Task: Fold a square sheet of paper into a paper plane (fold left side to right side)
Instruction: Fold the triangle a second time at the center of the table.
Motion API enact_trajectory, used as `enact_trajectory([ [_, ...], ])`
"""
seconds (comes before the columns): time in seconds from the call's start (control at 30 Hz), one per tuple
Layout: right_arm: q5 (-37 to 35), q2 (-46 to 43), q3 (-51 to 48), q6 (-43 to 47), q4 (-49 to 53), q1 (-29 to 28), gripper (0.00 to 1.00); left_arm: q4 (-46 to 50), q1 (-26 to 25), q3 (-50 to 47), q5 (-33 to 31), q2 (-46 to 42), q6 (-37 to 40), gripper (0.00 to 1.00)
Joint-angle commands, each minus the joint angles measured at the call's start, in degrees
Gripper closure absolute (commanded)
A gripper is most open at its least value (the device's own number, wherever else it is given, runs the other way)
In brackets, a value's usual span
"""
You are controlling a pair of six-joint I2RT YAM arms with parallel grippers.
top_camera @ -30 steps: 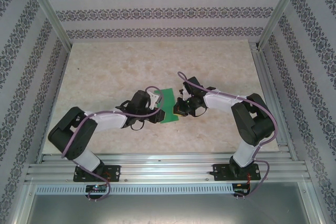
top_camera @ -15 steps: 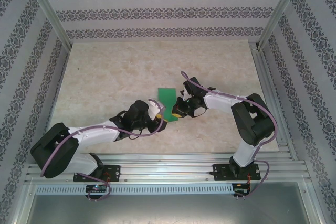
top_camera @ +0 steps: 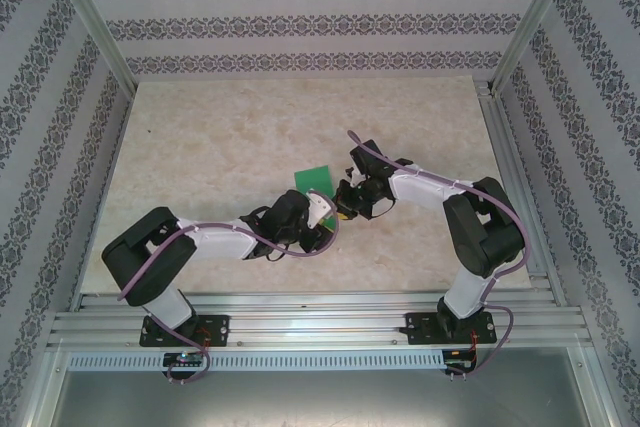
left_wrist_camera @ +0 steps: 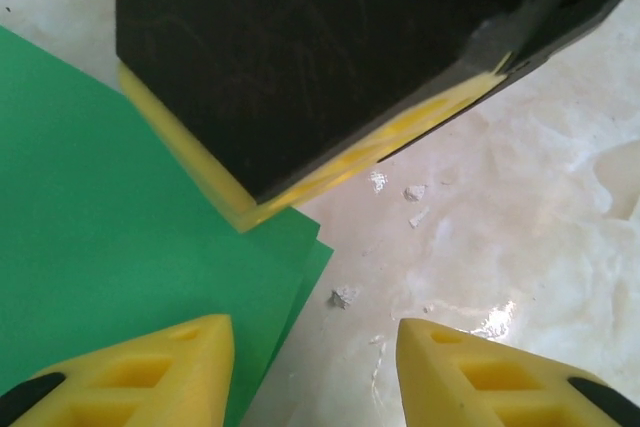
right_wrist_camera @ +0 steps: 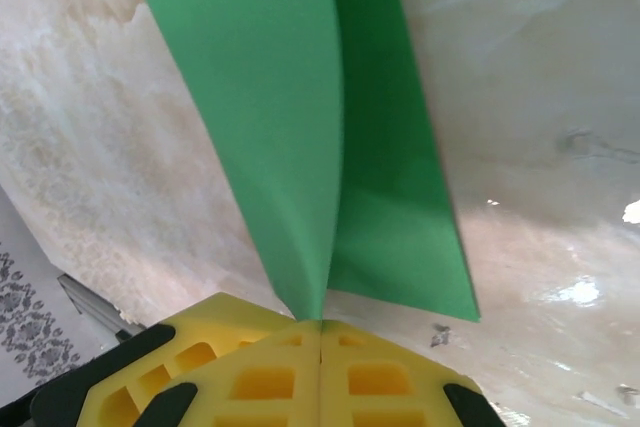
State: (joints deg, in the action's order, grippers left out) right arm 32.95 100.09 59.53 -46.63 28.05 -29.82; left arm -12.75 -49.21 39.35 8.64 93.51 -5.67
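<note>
We bring the left gripper (left_wrist_camera: 312, 352), jaws apart, back beside the right gripper (right_wrist_camera: 320, 327), which pinches the green sheet (right_wrist_camera: 285, 97); creasing likely follows.

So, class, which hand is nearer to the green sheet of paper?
Right. The right hand is shut on an edge of the green sheet; the left hand hangs open over its corner, gripping nothing.

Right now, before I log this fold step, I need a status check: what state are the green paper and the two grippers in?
green sheet of paper: folded over into two layers, one lying flat, the other bowed up to a pinched edge.
right gripper: shut on that edge.
left gripper: open, holding nothing, over the sheet's corner.
</note>
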Motion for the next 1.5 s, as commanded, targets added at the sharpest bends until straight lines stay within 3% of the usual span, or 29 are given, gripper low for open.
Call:
enact_trajectory([
  [0.0,1.6,0.5,2.0,1.0,1.6,-0.7,0.98,-2.2,-1.0,1.2,-3.3,1.8,1.0,0.57],
  [0.37,2.4,0.4,1.9,0.1,0.5,-0.8,0.92,-2.6,-1.0,-0.1,-6.1,1.6,0.8,0.83],
  [0.67,0.8,-2.3,1.0,0.5,0.5,-0.1,0.80,-4.5,-1.0,-2.2,-6.8,0.2,-0.1,0.99],
  [0.87,-5.4,-7.3,1.1,7.5,4.6,1.7,0.69,-5.7,-0.8,-4.3,-7.0,-1.9,-1.8,1.00],
  [1.03,-8.4,-11.2,-0.3,15.0,4.0,2.9,0.67,-6.9,1.8,-6.0,-4.4,-5.2,-4.9,1.00],
  [1.47,-2.0,-11.6,-8.3,16.3,-14.9,2.2,0.67,-3.0,11.7,-2.6,6.0,-2.9,-8.6,1.00],
])
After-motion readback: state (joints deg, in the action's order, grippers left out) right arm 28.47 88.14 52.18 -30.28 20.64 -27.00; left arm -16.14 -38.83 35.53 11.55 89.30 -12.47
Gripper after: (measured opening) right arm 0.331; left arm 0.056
